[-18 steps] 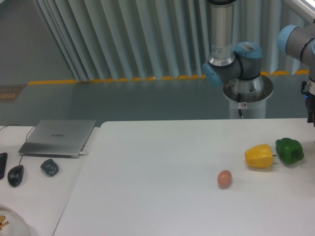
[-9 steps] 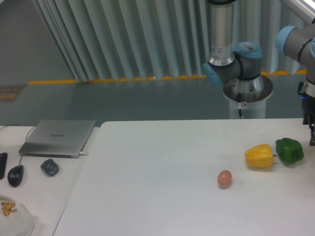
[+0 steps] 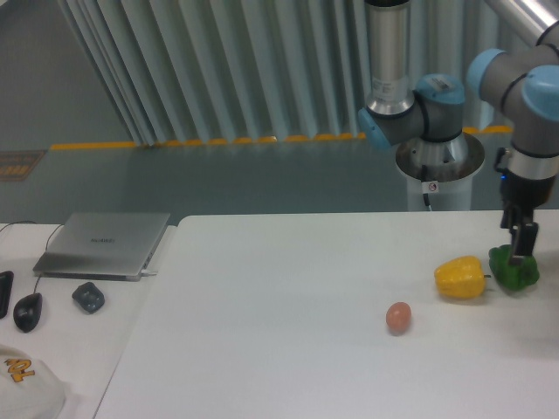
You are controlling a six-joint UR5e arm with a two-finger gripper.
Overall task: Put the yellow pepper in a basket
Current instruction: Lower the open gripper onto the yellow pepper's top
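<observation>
The yellow pepper point(image 3: 460, 278) lies on the white table point(image 3: 288, 297) at the right, its stem side close to the green pepper point(image 3: 515, 271) on its right. A brownish egg point(image 3: 398, 317) lies in front of it to the left. My gripper point(image 3: 520, 237) hangs fingers down high above the table, right of the yellow pepper; its dark fingers look parted and hold nothing. No basket is in view.
The arm's base column point(image 3: 439, 166) stands behind the table. On a side desk at the left are a closed laptop point(image 3: 103, 244), a black mouse point(image 3: 27, 311), a dark lump point(image 3: 87, 298) and a white object with yellow marks point(image 3: 24, 384).
My gripper came in from the right edge, moving left at the same height, high above the table. The white object at the bottom left shifted. The peppers and the egg have not moved.
</observation>
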